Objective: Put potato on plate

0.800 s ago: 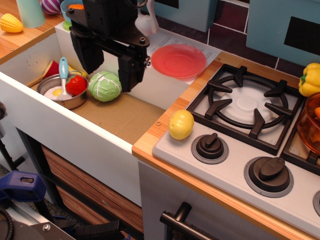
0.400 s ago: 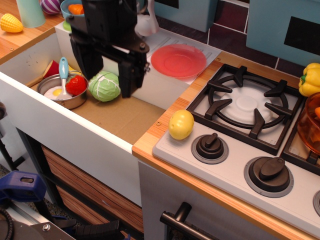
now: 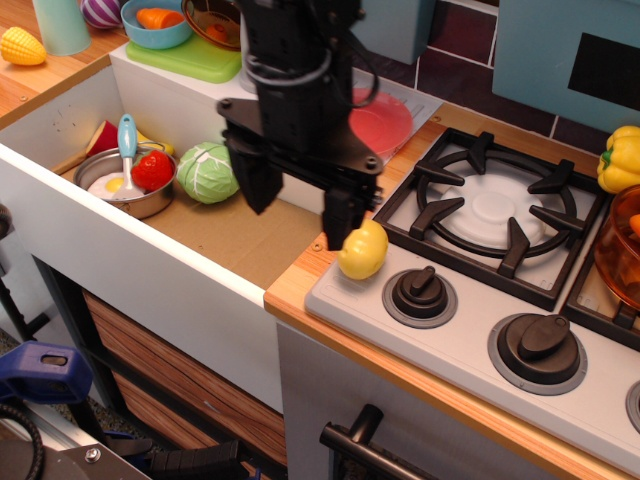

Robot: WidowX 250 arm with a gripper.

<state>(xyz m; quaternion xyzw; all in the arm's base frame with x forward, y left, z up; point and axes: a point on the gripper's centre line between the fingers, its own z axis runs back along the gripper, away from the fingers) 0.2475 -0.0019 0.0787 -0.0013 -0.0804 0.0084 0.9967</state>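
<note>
The potato (image 3: 364, 251), small, smooth and yellow, lies at the front left corner of the stove, next to a knob. The red-pink plate (image 3: 388, 122) lies on a white mat behind, partly hidden by my arm. My gripper (image 3: 298, 202) is open, jaws pointing down, over the sink's right edge. Its right finger (image 3: 343, 215) stands just left of the potato, close to it or touching; I cannot tell which. Nothing is held.
The sink holds a green cabbage (image 3: 208, 172) and a metal pot (image 3: 132, 188) with a tomato, egg and spoon. A yellow bell pepper (image 3: 620, 158) and an orange pot (image 3: 620, 250) are at the right. Stove knobs (image 3: 420, 294) sit in front. Corn (image 3: 22, 46) and a blue bowl (image 3: 158, 22) are at the back left.
My gripper has moved right and toward the front, from above the sink's back to beside the potato. The potato and plate have not moved.
</note>
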